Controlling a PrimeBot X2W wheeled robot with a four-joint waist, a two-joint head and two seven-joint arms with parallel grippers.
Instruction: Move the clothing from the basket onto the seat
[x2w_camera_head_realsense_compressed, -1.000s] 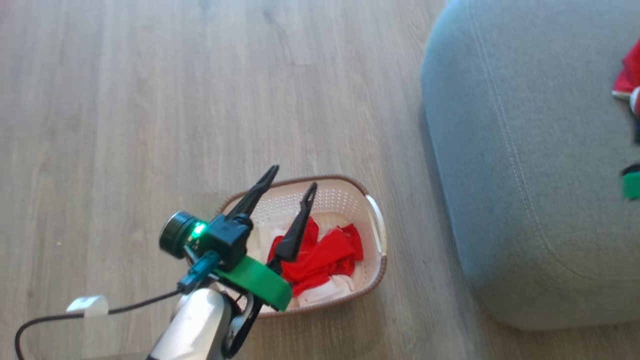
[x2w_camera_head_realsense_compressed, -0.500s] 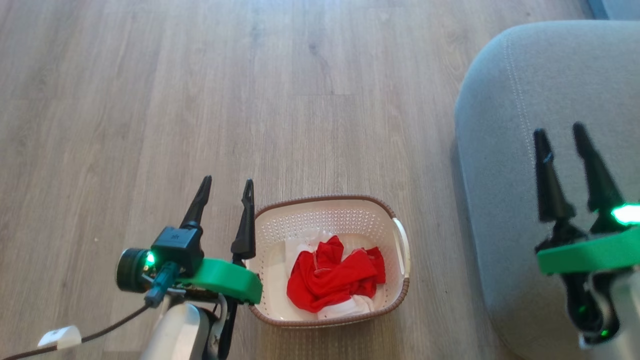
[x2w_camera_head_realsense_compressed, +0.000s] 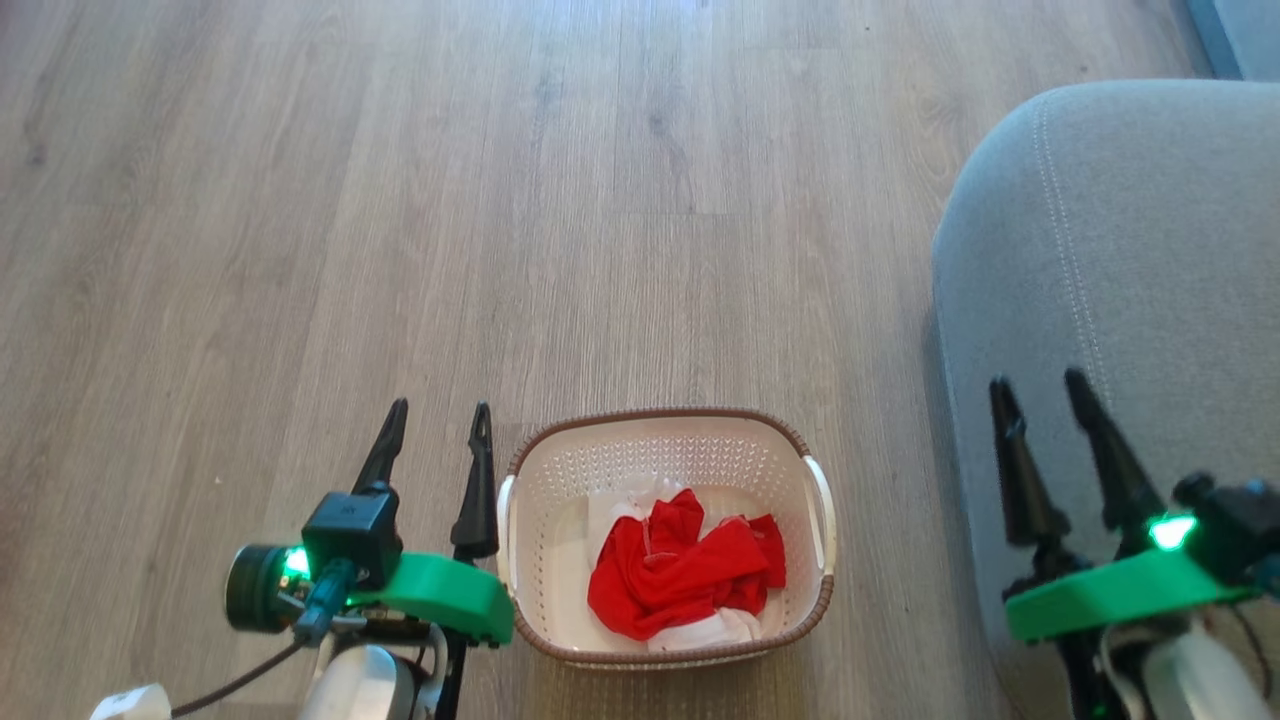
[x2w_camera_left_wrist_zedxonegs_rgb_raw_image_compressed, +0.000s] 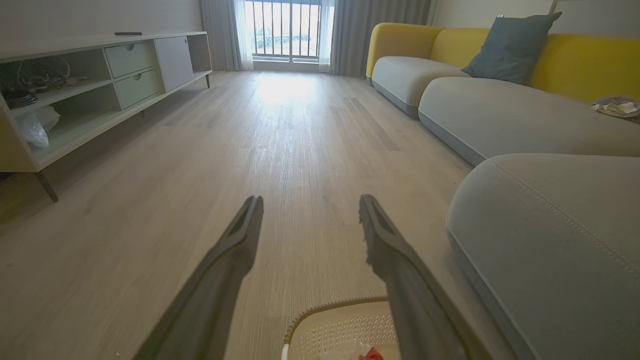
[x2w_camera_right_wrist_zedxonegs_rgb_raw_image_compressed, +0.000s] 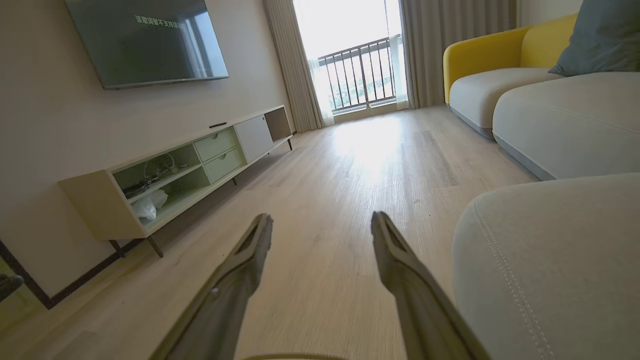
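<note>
Wood floor (x2w_camera_head_realsense_compressed: 500, 200) lies under us. Our left gripper (x2w_camera_head_realsense_compressed: 440, 407) and right gripper (x2w_camera_head_realsense_compressed: 1036, 380) both hang spread and empty. At the left one's three o'clock sits the basket (x2w_camera_head_realsense_compressed: 700, 460), holding red clothing (x2w_camera_head_realsense_compressed: 680, 575); the grey seat (x2w_camera_head_realsense_compressed: 1130, 250) lies at the basket's three o'clock.

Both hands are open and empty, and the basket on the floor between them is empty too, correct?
No. The basket is not empty: the head view shows red and white clothing bunched inside it. The rest holds: the left hand and right hand are open and empty, with the basket on the floor between them.
</note>
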